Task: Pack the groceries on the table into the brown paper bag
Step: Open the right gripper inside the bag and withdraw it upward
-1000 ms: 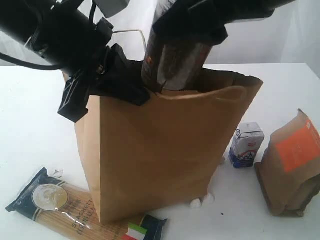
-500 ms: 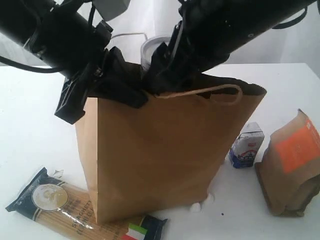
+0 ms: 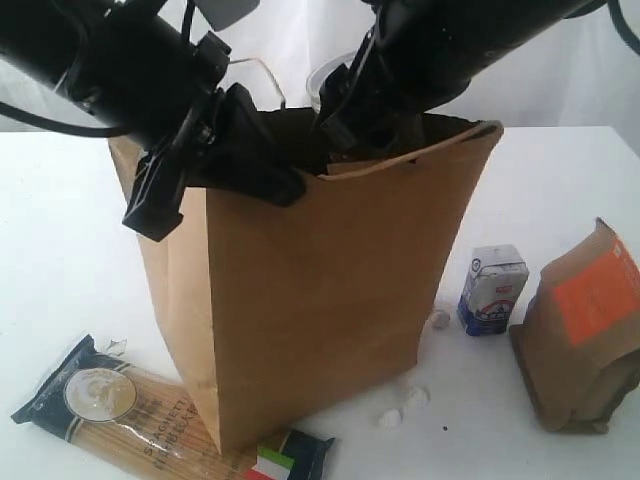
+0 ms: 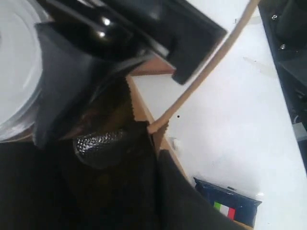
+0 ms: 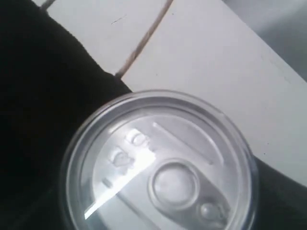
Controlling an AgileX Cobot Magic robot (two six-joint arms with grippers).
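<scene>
The brown paper bag (image 3: 310,300) stands upright mid-table. My left gripper (image 3: 235,160) is shut on its near-left rim; the left wrist view shows dark fingers (image 4: 192,206) either side of the rim (image 4: 144,112). My right gripper (image 3: 365,110) reaches into the bag mouth, shut on the silver tin can (image 3: 325,78), whose lid fills the right wrist view (image 5: 160,163). On the table (image 3: 60,250) lie a spaghetti pack (image 3: 110,400), a small white-blue carton (image 3: 492,290) and a brown pouch with an orange label (image 3: 585,330).
A paper-cord handle (image 4: 211,62) arches over the bag rim. Small white scraps (image 3: 405,405) lie by the bag's front right corner. The spaghetti pack's flag-marked end (image 4: 230,206) lies against the bag's base. Both black arms crowd the bag mouth.
The right gripper has lowered the can from above the bag into its mouth, so its dark label is now hidden. The bag's top has shifted and risen slightly. The left gripper stays on the rim.
</scene>
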